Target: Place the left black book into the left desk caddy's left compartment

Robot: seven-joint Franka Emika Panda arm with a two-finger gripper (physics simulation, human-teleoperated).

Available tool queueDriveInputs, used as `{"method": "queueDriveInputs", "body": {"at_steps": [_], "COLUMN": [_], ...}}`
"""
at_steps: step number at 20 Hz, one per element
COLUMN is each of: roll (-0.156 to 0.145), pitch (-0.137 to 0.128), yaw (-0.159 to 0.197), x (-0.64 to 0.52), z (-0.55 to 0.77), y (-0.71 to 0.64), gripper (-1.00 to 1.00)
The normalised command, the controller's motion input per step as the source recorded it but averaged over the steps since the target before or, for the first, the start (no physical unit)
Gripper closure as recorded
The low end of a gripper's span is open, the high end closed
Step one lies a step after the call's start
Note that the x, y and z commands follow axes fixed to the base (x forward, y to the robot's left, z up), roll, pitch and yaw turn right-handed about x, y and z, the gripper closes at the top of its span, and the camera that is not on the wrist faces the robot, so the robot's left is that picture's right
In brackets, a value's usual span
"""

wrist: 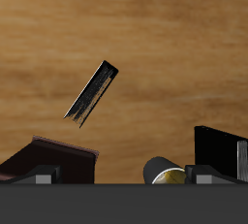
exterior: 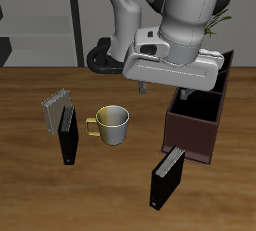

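Note:
The left black book (exterior: 167, 175) stands tilted on the table near the front edge, just in front of the left desk caddy (exterior: 200, 115), a dark reddish-brown box with a black inside. My gripper (exterior: 145, 86) hangs high above the table between the mug and the caddy, farther back than the book, open and empty. In the wrist view the book (wrist: 92, 94) shows as a thin black slab with pale page edges, apart from the gripper (wrist: 124, 176). A corner of the caddy (wrist: 53, 155) shows beside one finger.
A pale yellow mug (exterior: 113, 123) stands mid-table and shows in the wrist view (wrist: 167, 174). A second black book (exterior: 68, 135) stands beyond it with a grey striped book (exterior: 56, 110) behind. The second black book also shows in the wrist view (wrist: 217, 150).

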Motion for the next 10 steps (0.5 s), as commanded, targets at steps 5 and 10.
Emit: {"method": "queueDriveInputs", "body": {"at_steps": [5, 10], "roll": [0.025, 0.058], "pitch": [0.003, 0.002], "yaw": [-0.001, -0.007], "x": [0.26, 0.15], "z": [-0.36, -0.30], "y": [0.13, 0.15], "gripper": [-1.00, -1.00]}}
